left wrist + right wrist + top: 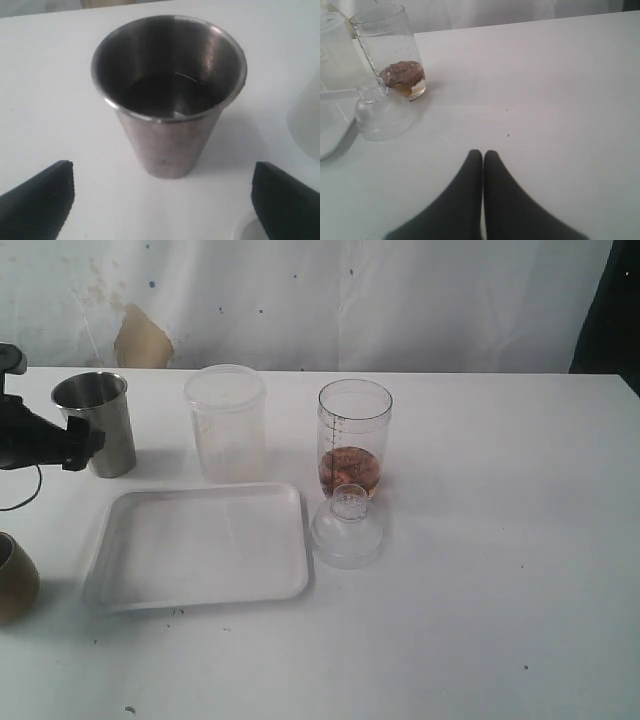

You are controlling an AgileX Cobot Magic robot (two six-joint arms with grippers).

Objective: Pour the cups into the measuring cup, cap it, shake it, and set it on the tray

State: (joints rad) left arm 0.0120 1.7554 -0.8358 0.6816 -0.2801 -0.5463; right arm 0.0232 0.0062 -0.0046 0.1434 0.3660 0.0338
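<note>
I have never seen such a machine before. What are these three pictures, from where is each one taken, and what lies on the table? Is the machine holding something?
This is a robot with two arms, each ending in a two-fingered tool. One picture looks at the whole white table from outside; the other two come from cameras on the wrists.

On the table stand a steel tumbler, a frosted plastic cup, and a clear measuring cup with brownish contents at the bottom. A clear domed lid and a white tray lie nearer. A brown wooden cup is at the edge.

The left tool is open, facing the tumbler. The right tool is shut. Neither holds anything.
</note>
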